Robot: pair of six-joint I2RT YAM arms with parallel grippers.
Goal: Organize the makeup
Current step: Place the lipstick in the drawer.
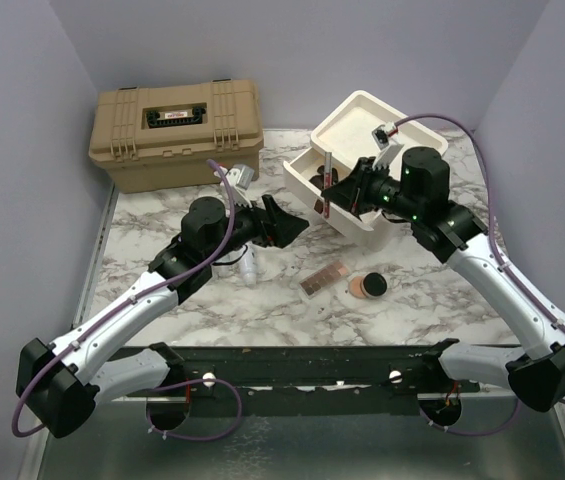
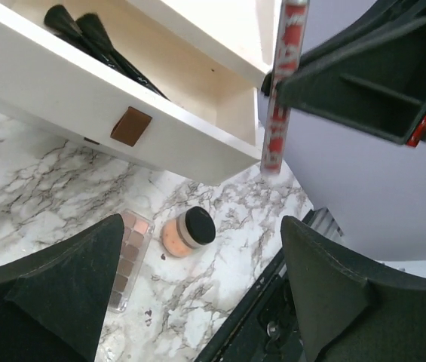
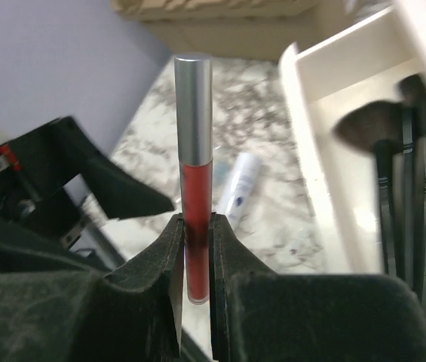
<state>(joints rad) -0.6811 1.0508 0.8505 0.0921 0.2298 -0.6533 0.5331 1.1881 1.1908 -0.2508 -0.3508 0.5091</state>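
Right tool [image 3: 196, 256] clamped on slim red tube [image 3: 194, 151], held upright between its pads, by the open drawer's front edge. Left tool [image 2: 201, 249] jaws spread wide, empty; palette [image 2: 128, 256] and compact [image 2: 188, 231] lie on surface [image 2: 39, 188] beyond it.

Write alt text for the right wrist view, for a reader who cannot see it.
The right gripper pinches a slim red tube with a silver cap, upright. Behind it, a whitish bottle lies on the marble table; at right, black-handled brushes lie in an open cream drawer.
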